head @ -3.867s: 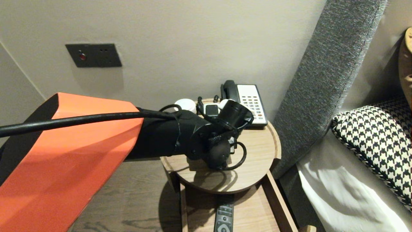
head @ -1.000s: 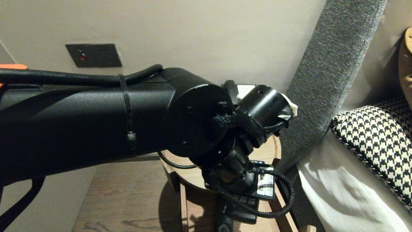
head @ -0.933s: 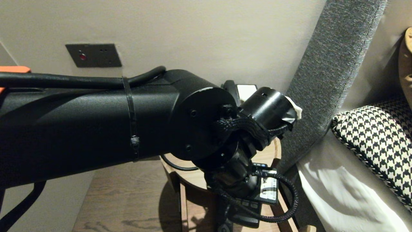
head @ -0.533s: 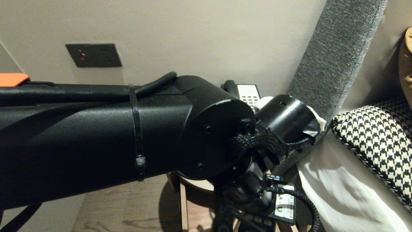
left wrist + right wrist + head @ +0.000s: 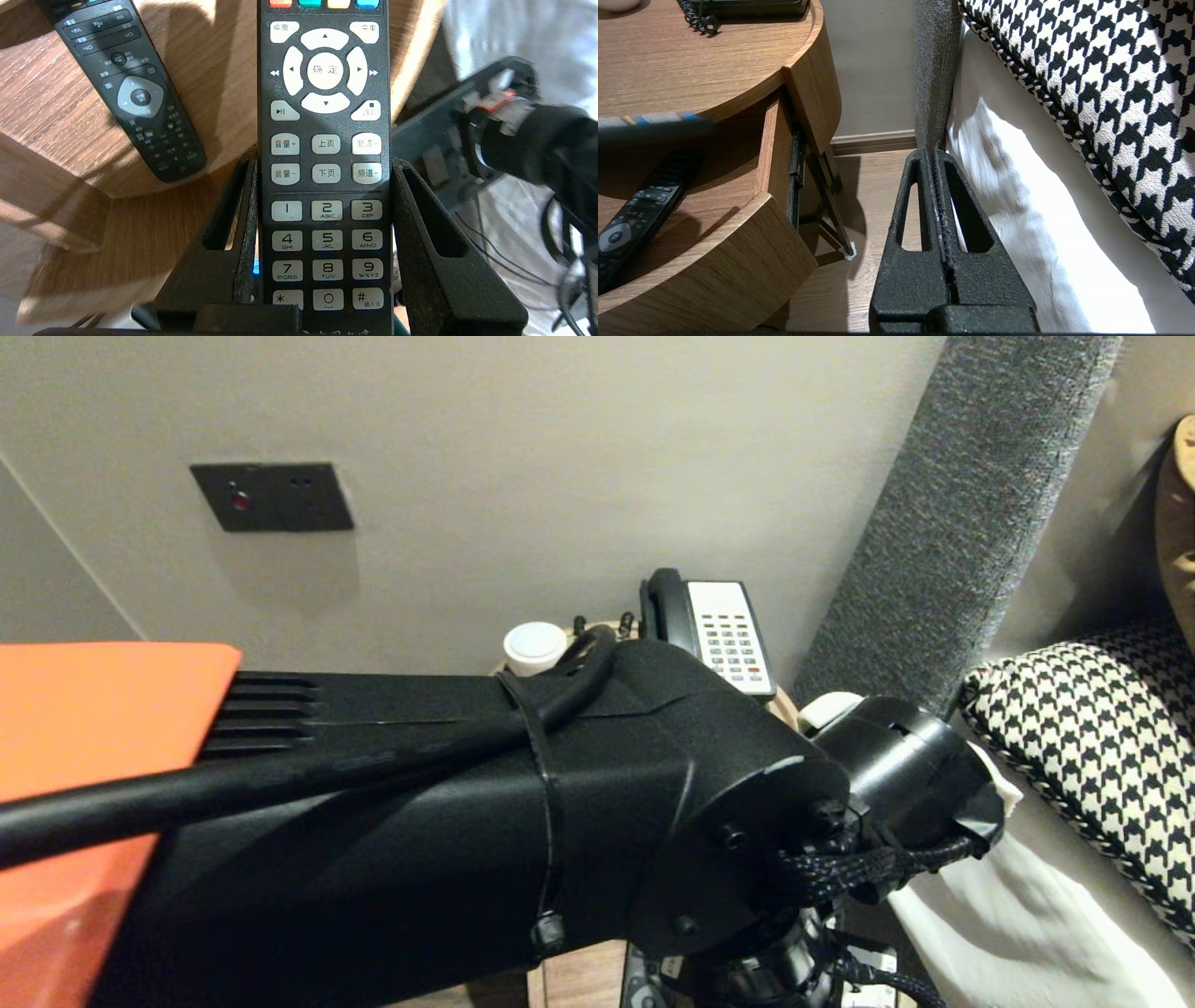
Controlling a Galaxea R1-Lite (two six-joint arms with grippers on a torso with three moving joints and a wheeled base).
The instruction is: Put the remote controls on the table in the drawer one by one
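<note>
- Remote control (image 5: 325, 154) with white number keys sits clamped between the two fingers of the left gripper (image 5: 324, 164). The fingers press its long edges beside the volume and channel keys, and its upper half sticks out past the fingertips.
- Below and beyond the fingertips lies an open wooden drawer (image 5: 42, 112). The held remote hangs above it, apart from the wood.
- A second remote (image 5: 135, 93), all black, lies flat in the drawer, off to one side of the held one and slanted to it. The two do not touch.
- Right gripper (image 5: 936, 156) is parked low with its fingers pressed together on nothing, between the nightstand (image 5: 691, 60) and the bed sheet (image 5: 1008, 200).
- Risk, as I judge it: the grip is only on smooth, narrow edges with a long end free, so a knock on the drawer wall or the black remote could swing or slide the remote out.
- Another risk: the left arm (image 5: 560, 840) fills the head view and hides the fingers from above, so a poor line-up may go unnoticed. A telephone (image 5: 719, 630) stands farther back.
</note>
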